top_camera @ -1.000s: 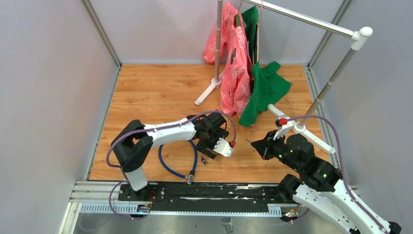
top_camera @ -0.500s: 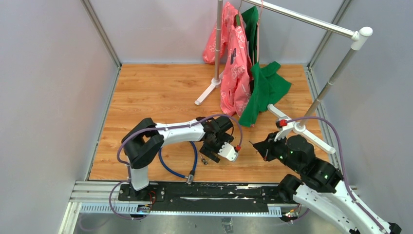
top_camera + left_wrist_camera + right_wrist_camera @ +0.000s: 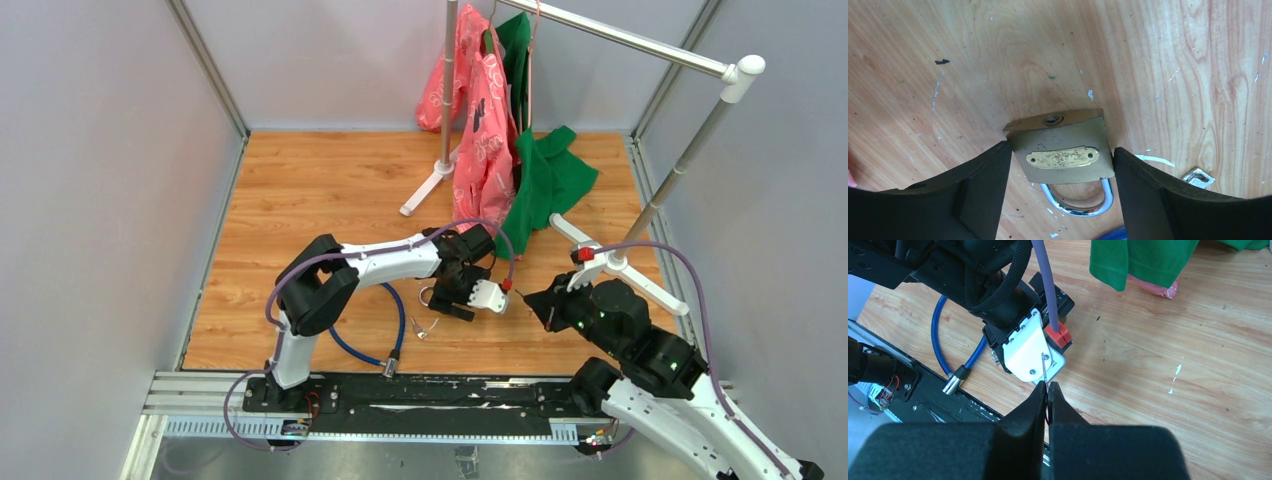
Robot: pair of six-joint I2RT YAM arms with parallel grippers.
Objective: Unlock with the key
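Observation:
A brass padlock (image 3: 1063,152) with a steel shackle (image 3: 1078,202) sits between the two black fingers of my left gripper (image 3: 1060,157), which is closing on its body; its keyhole (image 3: 1053,119) faces away from the wrist. In the top view the left gripper (image 3: 470,292) is around the padlock on the wooden floor, its shackle (image 3: 428,296) sticking out to the left. My right gripper (image 3: 1047,386) is shut on a thin key (image 3: 1044,367), whose blade points at the left wrist. In the top view the right gripper (image 3: 530,296) is just right of the left gripper.
A blue cable (image 3: 360,345) lies looped on the floor under the left arm, with spare keys (image 3: 425,328) beside it. A clothes rack (image 3: 600,262) with pink and green garments (image 3: 505,150) stands behind. A black rail (image 3: 420,395) runs along the near edge.
My left arm has moved to the right, closer to the right gripper and its key. The right arm has barely moved.

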